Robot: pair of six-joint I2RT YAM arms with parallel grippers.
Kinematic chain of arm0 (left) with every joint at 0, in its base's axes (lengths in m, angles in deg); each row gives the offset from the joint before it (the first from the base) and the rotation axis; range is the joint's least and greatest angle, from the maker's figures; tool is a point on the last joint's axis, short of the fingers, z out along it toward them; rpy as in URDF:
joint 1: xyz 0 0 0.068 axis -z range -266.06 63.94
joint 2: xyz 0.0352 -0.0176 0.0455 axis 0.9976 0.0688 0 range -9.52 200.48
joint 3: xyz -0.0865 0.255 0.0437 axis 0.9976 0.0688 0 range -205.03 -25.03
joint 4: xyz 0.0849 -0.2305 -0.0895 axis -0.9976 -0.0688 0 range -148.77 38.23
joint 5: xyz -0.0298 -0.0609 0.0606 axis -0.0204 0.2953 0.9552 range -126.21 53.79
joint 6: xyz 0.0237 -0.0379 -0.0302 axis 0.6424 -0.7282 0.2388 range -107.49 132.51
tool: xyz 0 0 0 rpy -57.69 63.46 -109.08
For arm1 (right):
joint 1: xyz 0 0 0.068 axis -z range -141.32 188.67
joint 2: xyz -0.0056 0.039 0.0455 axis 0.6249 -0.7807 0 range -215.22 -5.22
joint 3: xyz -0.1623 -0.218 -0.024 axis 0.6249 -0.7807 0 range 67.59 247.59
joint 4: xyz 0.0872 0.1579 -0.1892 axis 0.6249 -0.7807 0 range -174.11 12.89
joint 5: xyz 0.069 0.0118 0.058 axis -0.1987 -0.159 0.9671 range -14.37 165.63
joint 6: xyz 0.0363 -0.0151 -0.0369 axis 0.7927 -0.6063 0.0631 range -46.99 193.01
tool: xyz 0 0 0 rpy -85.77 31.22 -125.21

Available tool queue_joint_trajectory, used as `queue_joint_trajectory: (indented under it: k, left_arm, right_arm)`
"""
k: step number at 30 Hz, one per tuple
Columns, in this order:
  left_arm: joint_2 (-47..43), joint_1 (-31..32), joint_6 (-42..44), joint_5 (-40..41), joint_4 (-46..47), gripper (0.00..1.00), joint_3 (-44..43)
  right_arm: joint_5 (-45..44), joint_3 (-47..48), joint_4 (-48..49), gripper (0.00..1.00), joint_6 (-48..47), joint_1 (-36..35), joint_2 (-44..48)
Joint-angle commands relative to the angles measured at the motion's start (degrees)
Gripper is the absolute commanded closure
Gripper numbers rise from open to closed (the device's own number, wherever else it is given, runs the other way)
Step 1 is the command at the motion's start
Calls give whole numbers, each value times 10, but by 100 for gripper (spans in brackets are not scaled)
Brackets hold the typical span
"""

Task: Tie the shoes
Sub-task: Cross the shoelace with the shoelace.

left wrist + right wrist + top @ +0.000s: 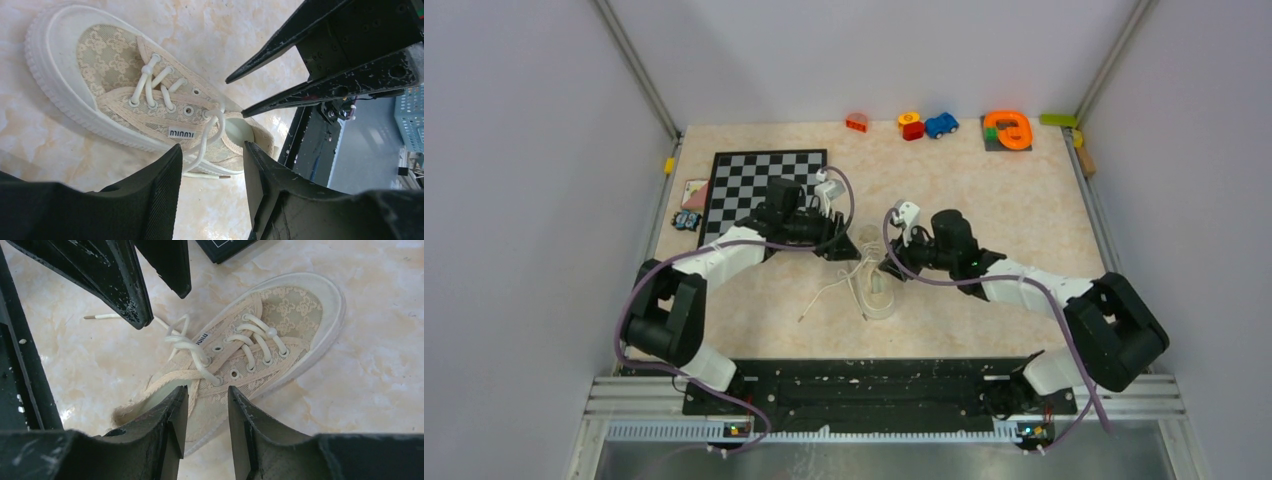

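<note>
top view: the sneaker lies on the desk between both arms, within reach of each. left wrist: left fingers parted and empty, straddling the loose lace, likely to pinch it. right wrist: right fingers parted and empty above the heel opening.

robot lab test cell, plain white panel walls boxing it in, aluminium rail along bottom edge, marbled tabletop, toy props along top, chessboard upper left

Bright, even overhead light; soft shadows. Faint glare on glossy counter. Wrist views sharp on shoe; fingers near lens slightly soft.
</note>
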Motion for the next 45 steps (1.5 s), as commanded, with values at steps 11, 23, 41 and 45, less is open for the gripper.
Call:
queue_joint_trajectory:
  k: [11,23,41,45]
  left_arm:
    - [-5,1,-1,-18,40,49,10]
    - [9,1,8,-26,43,50,4]
    - [64,30,37,-29,40,48,-34]
    - [66,38,50,-14,30,48,-49]
  right_arm:
    - [-6,62,22,68,-58,-23,-55]
    - [-8,48,44,100,-41,-24,-21]
    - [21,-7,140,100,44,9,2]
    - [25,-15,158,100,55,12,3]
